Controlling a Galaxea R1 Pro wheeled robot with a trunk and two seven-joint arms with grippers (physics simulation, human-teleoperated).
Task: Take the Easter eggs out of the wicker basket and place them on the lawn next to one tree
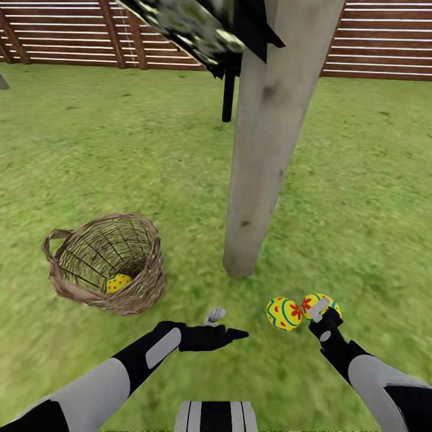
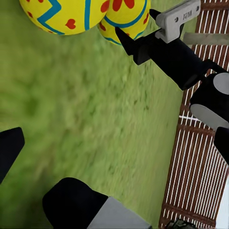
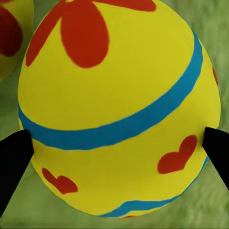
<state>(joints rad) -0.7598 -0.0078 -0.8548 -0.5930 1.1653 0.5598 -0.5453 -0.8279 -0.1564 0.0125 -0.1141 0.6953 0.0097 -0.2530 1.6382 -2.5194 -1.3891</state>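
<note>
Filling the right wrist view, one egg sits between the right gripper's jaws, whose tips touch its sides, so they grip it at the widest part. A second egg lies on the lawn just beside it, near the tree trunk. The third egg is in the basket. The left gripper hovers between basket and eggs, jaws apart and empty. These eggs look hard, smooth and prone to roll; I would hold that last one across its middle
</note>
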